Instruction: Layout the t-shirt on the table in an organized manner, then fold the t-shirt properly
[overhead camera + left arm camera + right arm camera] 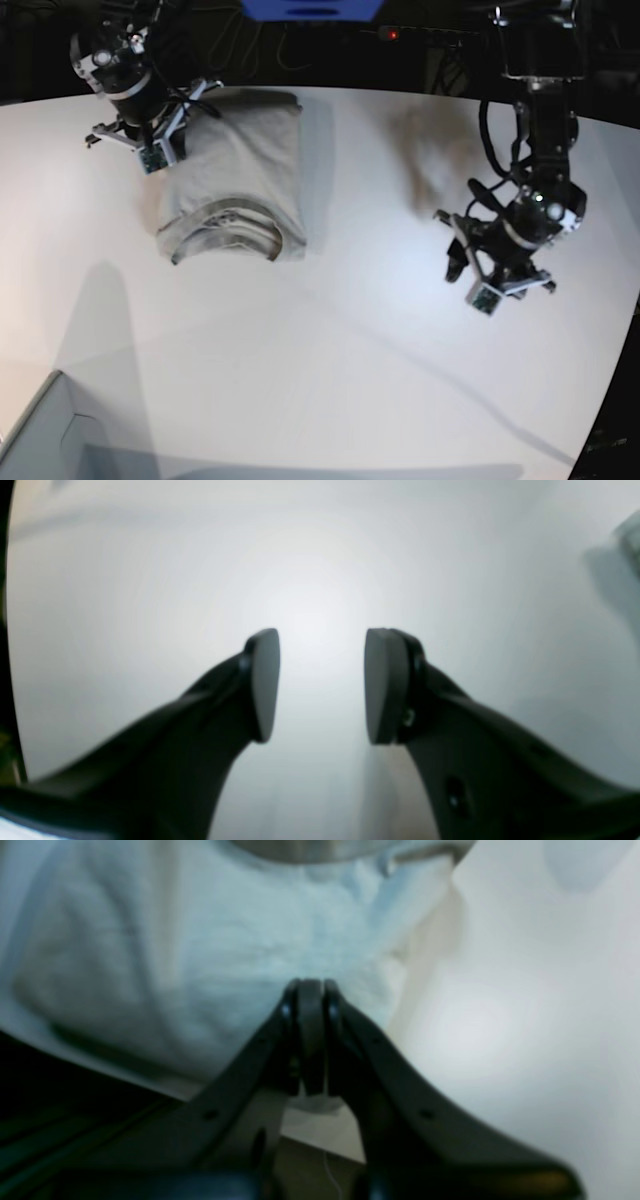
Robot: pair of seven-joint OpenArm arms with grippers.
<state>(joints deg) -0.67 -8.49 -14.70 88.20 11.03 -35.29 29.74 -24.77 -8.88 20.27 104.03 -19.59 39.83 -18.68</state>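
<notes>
Left gripper (321,685) jaws parted, holding nothing, over bare table (150,605), right gripper (311,1037) jaws closed together, nothing visibly pinched, at folded shirt (200,950) edge

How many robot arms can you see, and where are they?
2. The right arm is at the table's far edge, at the folded t-shirt. The left arm hangs over bare table on the other side, away from the shirt. None seem hidden.

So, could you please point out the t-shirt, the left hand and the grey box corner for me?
t-shirt (240,165): base view, flat middle of the folded body.
left hand (320,685): left wrist view, open gap midway between its fingertips.
grey box corner (40,435): base view, top face at the bottom left.
</notes>
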